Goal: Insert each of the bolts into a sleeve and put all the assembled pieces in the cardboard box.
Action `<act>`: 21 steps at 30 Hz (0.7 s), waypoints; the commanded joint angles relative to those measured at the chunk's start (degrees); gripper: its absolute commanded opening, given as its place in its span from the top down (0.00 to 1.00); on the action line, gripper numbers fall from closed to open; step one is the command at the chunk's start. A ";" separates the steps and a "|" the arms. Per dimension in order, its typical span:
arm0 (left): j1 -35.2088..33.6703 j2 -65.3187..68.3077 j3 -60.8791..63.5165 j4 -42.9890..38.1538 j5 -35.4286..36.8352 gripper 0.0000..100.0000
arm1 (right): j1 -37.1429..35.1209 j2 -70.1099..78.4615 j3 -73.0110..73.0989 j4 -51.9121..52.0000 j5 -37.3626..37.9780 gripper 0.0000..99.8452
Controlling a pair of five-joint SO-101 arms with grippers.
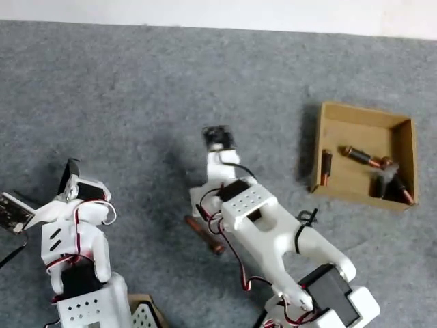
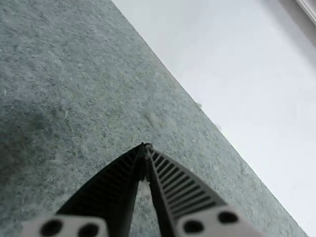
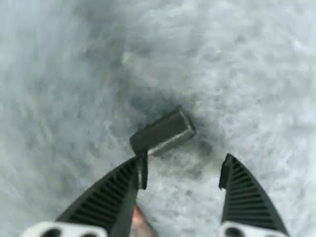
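Overhead, assembled pieces [image 1: 362, 157] lay in the cardboard box [image 1: 362, 109], well apart from my right gripper [image 1: 217, 139]. At the left wrist, my left gripper [image 2: 146, 148] was pressed together. At the right wrist, fingers [image 3: 123, 192] stood spread, a sleeve [image 3: 163, 132] just beside one.

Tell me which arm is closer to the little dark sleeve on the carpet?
Right. The right gripper hangs just over the dark sleeve, fingers open, one fingertip beside its end. The left gripper sits apart over bare carpet, fingers shut.
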 commanded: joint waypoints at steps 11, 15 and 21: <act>1.27 -0.57 -2.15 -0.18 0.09 1.00 | -0.40 0.22 -3.12 -2.07 -7.65 0.78; 2.59 -0.57 -2.07 0.09 -0.09 1.00 | -0.40 1.27 -2.77 -7.08 -8.97 0.78; 2.59 -0.57 -2.07 0.09 -0.09 1.00 | -0.13 8.92 -5.58 -6.90 -14.15 0.78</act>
